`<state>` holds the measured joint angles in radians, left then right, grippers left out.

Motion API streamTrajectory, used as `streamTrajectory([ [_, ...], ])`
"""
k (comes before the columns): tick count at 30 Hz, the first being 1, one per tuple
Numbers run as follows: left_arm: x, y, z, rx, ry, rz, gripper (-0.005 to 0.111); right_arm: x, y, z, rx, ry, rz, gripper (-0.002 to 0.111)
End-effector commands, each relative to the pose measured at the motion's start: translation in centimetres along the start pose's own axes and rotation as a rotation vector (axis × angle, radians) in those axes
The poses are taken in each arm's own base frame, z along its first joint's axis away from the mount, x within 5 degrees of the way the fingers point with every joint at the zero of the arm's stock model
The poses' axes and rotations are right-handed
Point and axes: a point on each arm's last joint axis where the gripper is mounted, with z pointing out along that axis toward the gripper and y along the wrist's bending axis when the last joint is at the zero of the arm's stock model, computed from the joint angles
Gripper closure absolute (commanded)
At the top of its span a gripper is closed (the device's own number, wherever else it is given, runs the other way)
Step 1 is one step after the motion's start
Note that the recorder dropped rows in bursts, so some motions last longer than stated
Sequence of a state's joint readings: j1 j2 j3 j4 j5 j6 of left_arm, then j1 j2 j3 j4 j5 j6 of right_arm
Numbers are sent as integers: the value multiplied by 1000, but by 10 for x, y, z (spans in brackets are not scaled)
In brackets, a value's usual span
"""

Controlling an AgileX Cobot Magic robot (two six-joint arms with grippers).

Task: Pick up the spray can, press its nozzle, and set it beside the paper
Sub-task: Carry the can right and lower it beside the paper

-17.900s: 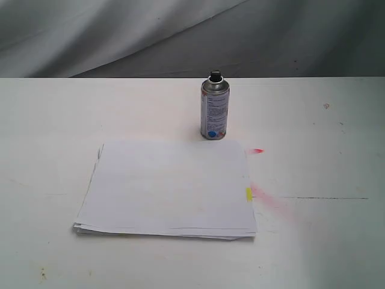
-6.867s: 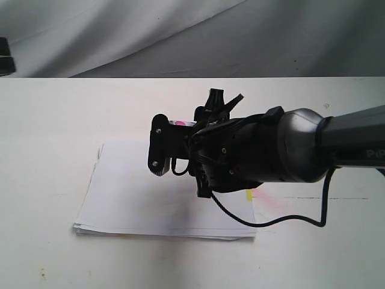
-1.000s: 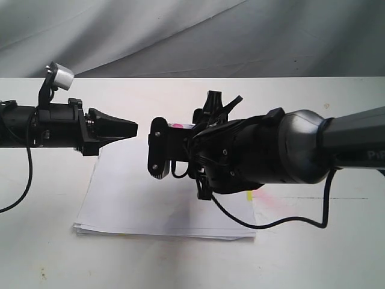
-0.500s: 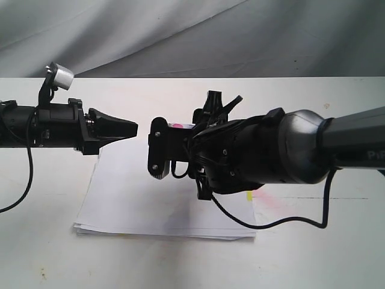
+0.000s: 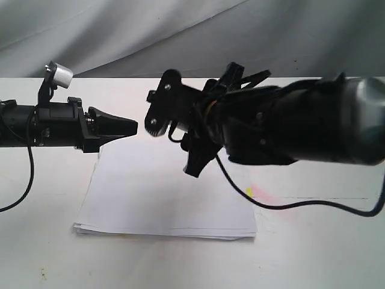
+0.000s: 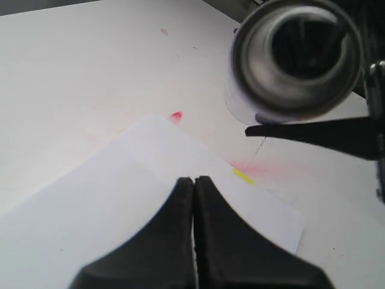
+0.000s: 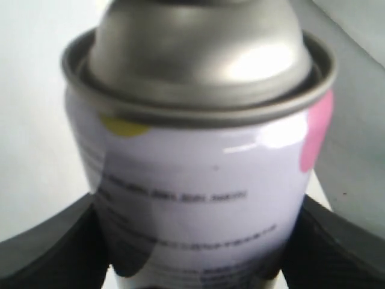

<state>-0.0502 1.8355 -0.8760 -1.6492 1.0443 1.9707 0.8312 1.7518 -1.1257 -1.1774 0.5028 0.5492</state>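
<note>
The spray can (image 7: 198,174), silver with a white printed label, fills the right wrist view. My right gripper (image 7: 192,247) is shut on it, one black finger on each side of its body. Its domed top shows there, but the nozzle is cut off by the frame's edge. In the left wrist view the can (image 6: 298,60) hangs in the air, tilted, a round silver end facing the camera. In the exterior view my right arm (image 5: 283,126) hides it. My left gripper (image 5: 133,127) is shut and empty above the paper's (image 5: 156,192) far left corner, level with the right wrist.
The white table (image 5: 54,241) bears a pink spray stain (image 5: 267,195) beside the paper's yellow tab (image 5: 248,191) and a small red mark (image 6: 176,116). Grey cloth (image 5: 180,36) hangs behind the table's rear edge. A black cable (image 5: 301,205) droops from the right arm.
My right arm has risen and turned with the can in its grip; its wrist now sits higher over the paper. The left arm has moved in towards the paper.
</note>
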Motion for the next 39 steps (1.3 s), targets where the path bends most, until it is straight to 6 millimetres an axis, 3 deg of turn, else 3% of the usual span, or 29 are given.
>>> streamTrajectory([
  [1, -2, -2, -1, 2, -19, -16, 107, 6, -33, -13, -25, -48, 249, 108],
  [13, -2, -2, -1, 2, -19, -16, 107, 36, -105, -40, 31, -163, 632, 108],
  [20, -2, -2, -1, 2, -19, -18, 107, 48, -122, -51, 45, -171, 794, 108],
  [25, -2, -2, -1, 2, -19, -22, 107, 55, -114, -49, 5, -116, 878, 108],
  [29, -2, -2, -1, 2, -19, -28, 107, 73, -85, -37, -58, -85, 872, 108],
  [33, -2, -2, -1, 2, -19, -32, 107, 93, -60, -26, -123, -194, 880, 108],
  [39, -2, -2, -1, 2, -19, -32, 107, 124, -65, 3, -95, -336, 917, 108],
])
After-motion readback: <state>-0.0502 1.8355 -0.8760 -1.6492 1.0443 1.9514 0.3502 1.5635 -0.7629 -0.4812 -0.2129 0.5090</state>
